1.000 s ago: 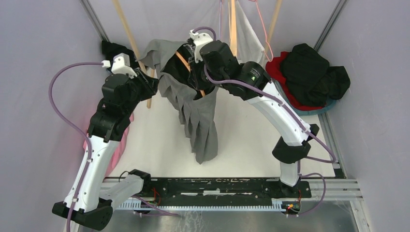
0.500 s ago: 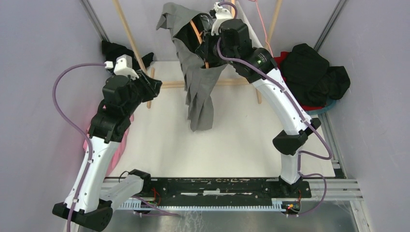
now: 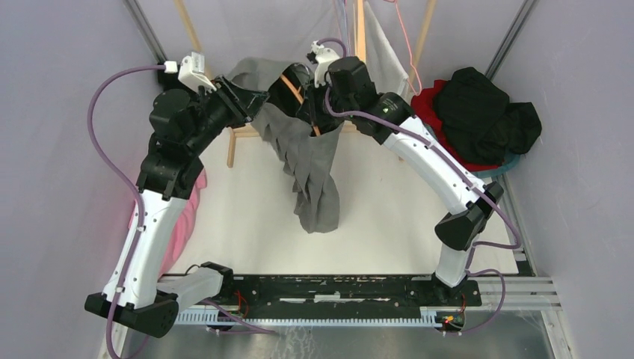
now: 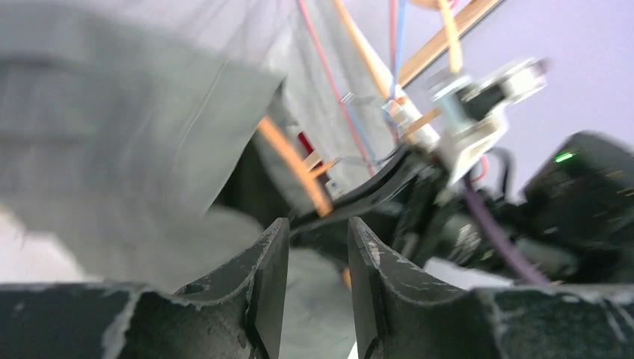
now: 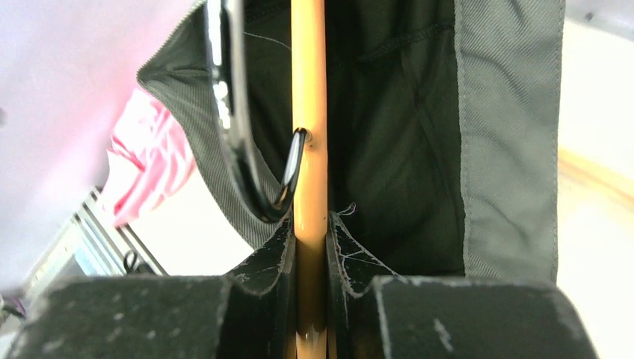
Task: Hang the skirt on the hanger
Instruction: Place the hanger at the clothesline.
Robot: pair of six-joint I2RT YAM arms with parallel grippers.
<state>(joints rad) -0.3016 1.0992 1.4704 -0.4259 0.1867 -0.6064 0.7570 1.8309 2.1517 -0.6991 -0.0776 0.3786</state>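
Observation:
The grey pleated skirt (image 3: 314, 176) hangs off the orange wooden hanger (image 3: 297, 93), held above the table at the back. My right gripper (image 3: 308, 112) is shut on the hanger's bar (image 5: 310, 149). In the right wrist view, the skirt's grey waistband (image 5: 508, 134) and dark lining (image 5: 389, 134) drape around the bar, and the hanger's black hook (image 5: 232, 112) curves beside it. My left gripper (image 3: 258, 101) is open and empty at the skirt's left waist edge. In its wrist view the fingers (image 4: 318, 232) frame the blurred grey cloth (image 4: 112, 149) and the hanger (image 4: 295, 164).
A pile of black and red clothes (image 3: 478, 112) lies at the right. A pink cloth (image 3: 191, 217) lies at the left by my left arm. Wooden rack poles (image 3: 360, 30) and a low wooden bar (image 3: 243, 133) stand behind the skirt. A white cloth (image 3: 385, 52) hangs at the back.
My right arm lifted the hanger and skirt to the back, then brought them down and nearer again. My left gripper has moved up and right to the skirt's waist edge.

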